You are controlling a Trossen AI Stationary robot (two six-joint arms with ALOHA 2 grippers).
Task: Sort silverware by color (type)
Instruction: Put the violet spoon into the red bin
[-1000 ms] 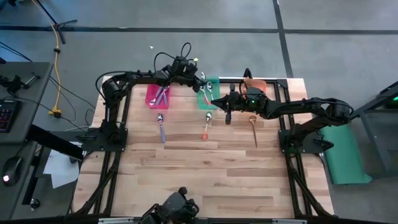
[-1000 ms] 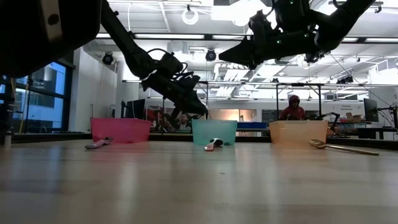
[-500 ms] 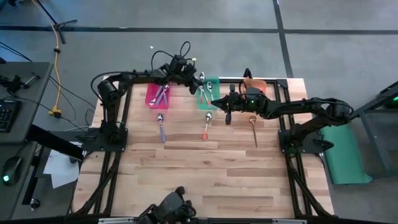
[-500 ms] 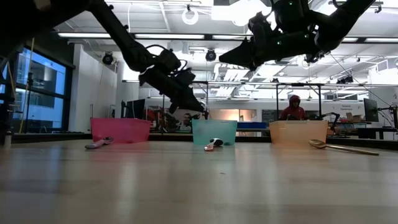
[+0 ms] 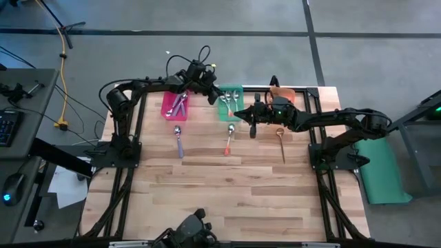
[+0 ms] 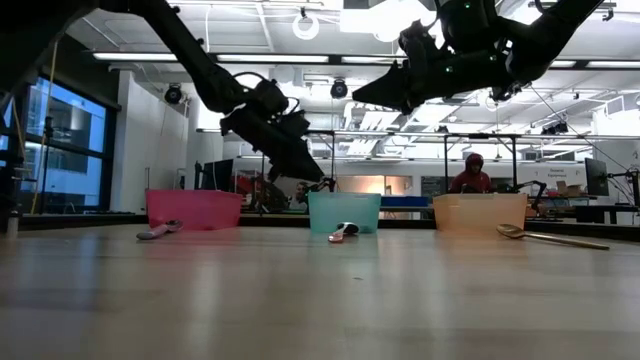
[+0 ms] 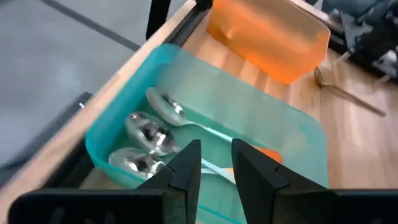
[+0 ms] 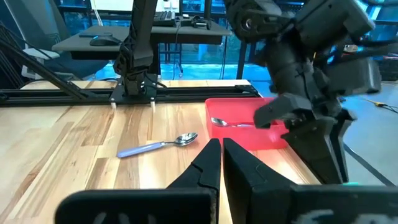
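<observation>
Three spoons lie flat on the table: a purple-handled one [image 5: 178,140], an orange-handled one [image 5: 228,140] and a gold one [image 5: 281,142]. More purple-handled spoons lie in the red bin [image 5: 174,105], and several spoons with silver bowls lie in the teal bin [image 7: 155,134]. My left gripper [image 5: 211,90] hangs above the gap between the red and teal bins, fingers slightly open [image 7: 216,163] and holding nothing. My right gripper [image 5: 242,114] hovers shut [image 8: 222,154] beside the teal bin's right side, above the table.
The red [image 6: 195,208], teal [image 6: 344,210] and orange [image 6: 480,210] bins stand in a row along the table's far edge. The near half of the table holds nothing. Black frame rails run along both sides. A person sits in the room beyond [image 6: 471,172].
My left gripper has drawn back from over the teal bin toward the table's left, toward the red bin, rising slightly. The right arm and the spoons on the table have kept still.
</observation>
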